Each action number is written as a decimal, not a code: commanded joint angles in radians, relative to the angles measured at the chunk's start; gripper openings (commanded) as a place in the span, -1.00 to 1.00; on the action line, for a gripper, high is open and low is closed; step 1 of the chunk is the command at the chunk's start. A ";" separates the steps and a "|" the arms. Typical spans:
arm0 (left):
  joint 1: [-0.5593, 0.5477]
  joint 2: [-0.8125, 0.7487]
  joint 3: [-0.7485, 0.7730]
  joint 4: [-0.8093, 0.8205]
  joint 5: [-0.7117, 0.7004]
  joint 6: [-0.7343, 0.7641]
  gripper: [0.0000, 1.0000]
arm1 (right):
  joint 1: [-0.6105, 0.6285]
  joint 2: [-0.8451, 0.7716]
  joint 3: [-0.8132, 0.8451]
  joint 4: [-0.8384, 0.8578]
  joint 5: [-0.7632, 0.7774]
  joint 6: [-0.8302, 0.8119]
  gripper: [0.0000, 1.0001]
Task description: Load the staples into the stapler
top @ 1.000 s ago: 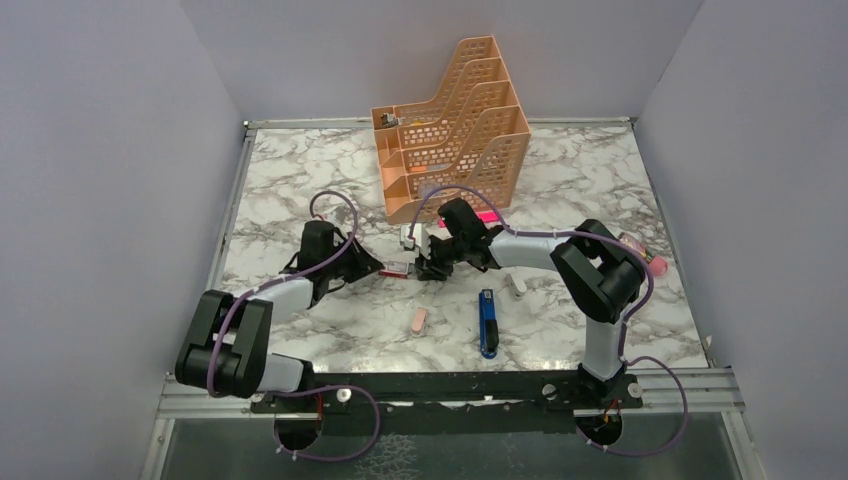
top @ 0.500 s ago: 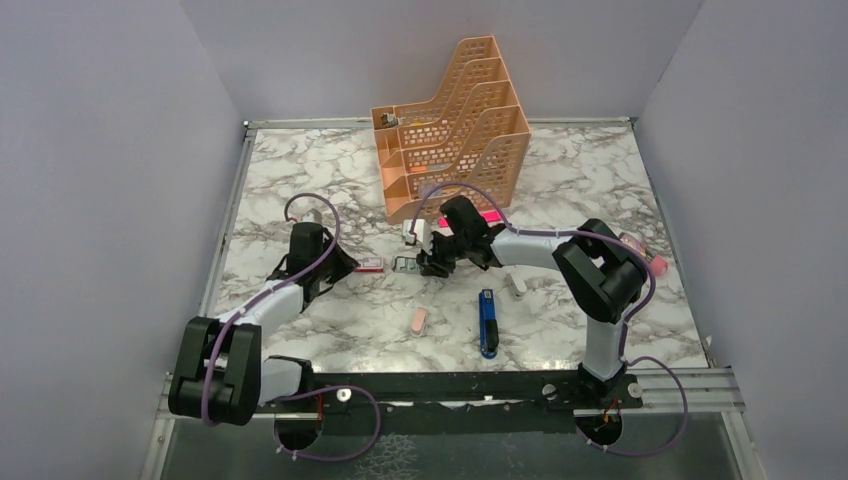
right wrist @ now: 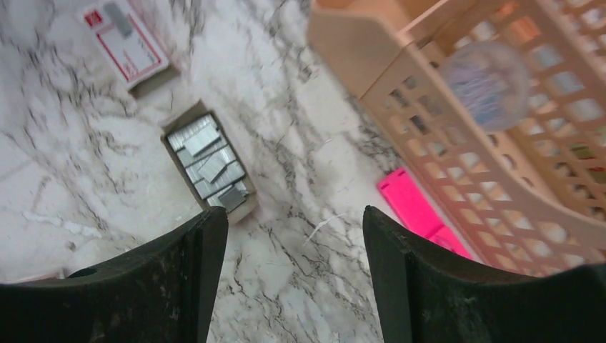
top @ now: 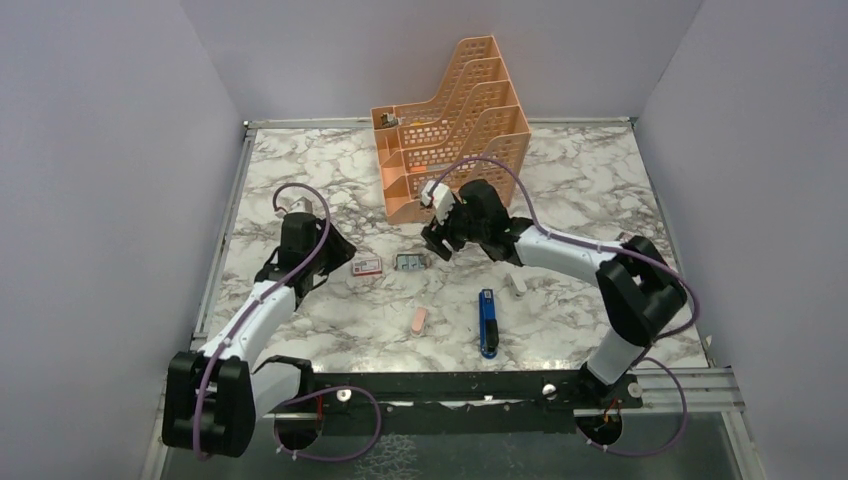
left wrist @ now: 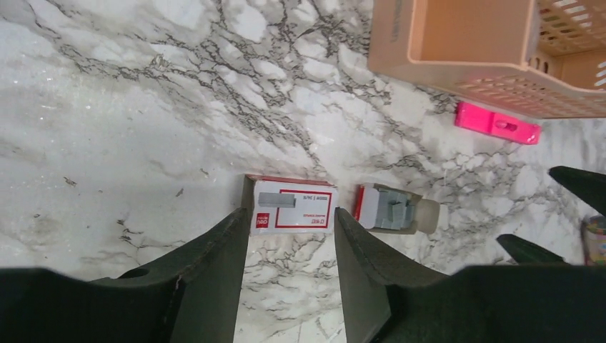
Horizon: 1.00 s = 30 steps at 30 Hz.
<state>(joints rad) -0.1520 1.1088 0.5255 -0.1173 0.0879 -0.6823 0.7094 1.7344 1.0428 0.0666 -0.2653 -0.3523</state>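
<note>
Staples box (top: pixel 367 266), white with a red label, flat on the marble worktop (top: pixel 600 180), a little left of centre in the top view. Its grey-blue inner tray (top: pixel 411 262) is out of the sleeve and lies just to the right of it, a narrow gap between the two, silvery strips showing inside.

Stapler (top: pixel 487 322) – blue, black ends – lies lower and to the right, well apart from both, long axis running up and down the frame. Peach-pink piece (top: pixel 419 320) sits to its left.

Left gripper (top: pixel 338 262) is just left of the box, fingers parted and holding nothing. In the left wrist view the box (left wrist: pixel 293 212) appears just beyond the two fingertips, the tray (left wrist: pixel 389 211) to its right.

Right gripper (top: pixel 435 242) hangs above and to the right of the tray, at the foot of the peach file organiser (top: pixel 450 130); jaws spread wide, empty. Its wrist view looks down on the tray (right wrist: pixel 209 166) at centre left, the box (right wrist: pixel 125 43) at upper left, and a bright-pink bar (right wrist: pixel 418 207) beside the organiser's base.
</note>
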 commanded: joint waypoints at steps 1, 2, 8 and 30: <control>0.005 -0.079 0.046 -0.071 0.020 0.044 0.02 | -0.004 -0.141 -0.012 0.053 0.163 0.224 0.48; 0.005 -0.094 0.049 -0.078 0.031 0.050 0.06 | -0.004 -0.168 -0.010 0.025 0.184 0.276 0.48; 0.005 -0.183 0.069 -0.118 0.100 0.096 0.40 | -0.004 -0.340 -0.011 -0.289 0.355 0.548 0.43; 0.003 -0.281 0.009 -0.049 0.330 0.115 0.96 | 0.119 -0.669 -0.237 -0.883 0.420 1.076 0.40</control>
<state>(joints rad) -0.1516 0.8215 0.5583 -0.2192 0.3237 -0.5606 0.7536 1.0843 0.8158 -0.7494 0.1696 0.6384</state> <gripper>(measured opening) 0.984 0.693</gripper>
